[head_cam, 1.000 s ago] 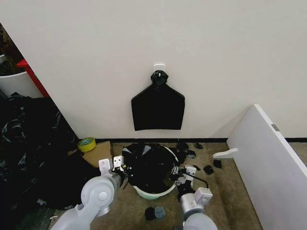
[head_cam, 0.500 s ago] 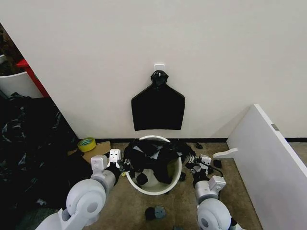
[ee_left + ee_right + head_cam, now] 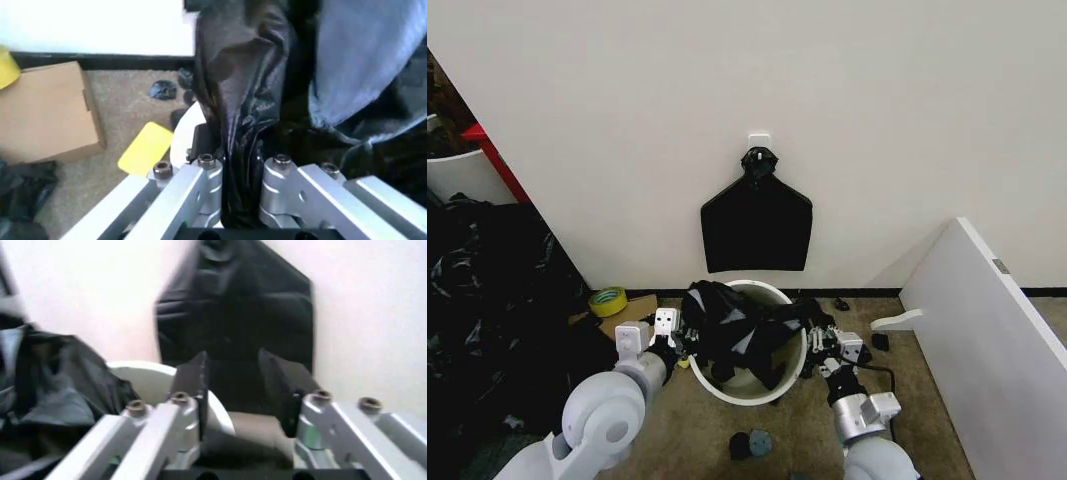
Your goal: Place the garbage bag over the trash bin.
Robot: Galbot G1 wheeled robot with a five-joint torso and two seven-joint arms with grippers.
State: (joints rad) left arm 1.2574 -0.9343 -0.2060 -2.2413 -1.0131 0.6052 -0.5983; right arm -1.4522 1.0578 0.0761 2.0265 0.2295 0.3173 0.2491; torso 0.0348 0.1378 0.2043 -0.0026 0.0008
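Note:
The trash bin (image 3: 758, 397) stands on the carpet below the wall, cream-white and round. The garbage bag (image 3: 735, 326) lies bunched across its mouth, spilling over the left and right rim. My left gripper (image 3: 673, 338) is at the bin's left side; the left wrist view shows this gripper (image 3: 241, 167) shut on a fold of the bag (image 3: 240, 105) beside the bin's rim (image 3: 185, 131). My right gripper (image 3: 827, 345) is at the bin's right side. In its wrist view it (image 3: 237, 387) stands open with nothing between the pads, beside the bin (image 3: 152, 373) and the bag (image 3: 57, 377).
Another black bag (image 3: 757, 226) hangs from a wall hook above the bin. A tape roll (image 3: 608, 300) and cardboard (image 3: 630, 312) lie to the left, next to a big black plastic heap (image 3: 487, 300). A white panel (image 3: 987, 330) leans at the right. Scraps (image 3: 751, 443) litter the floor.
Both grippers have moved up. The bag, which lay flat inside the bin's mouth, is now pulled up and bunched across the rim.

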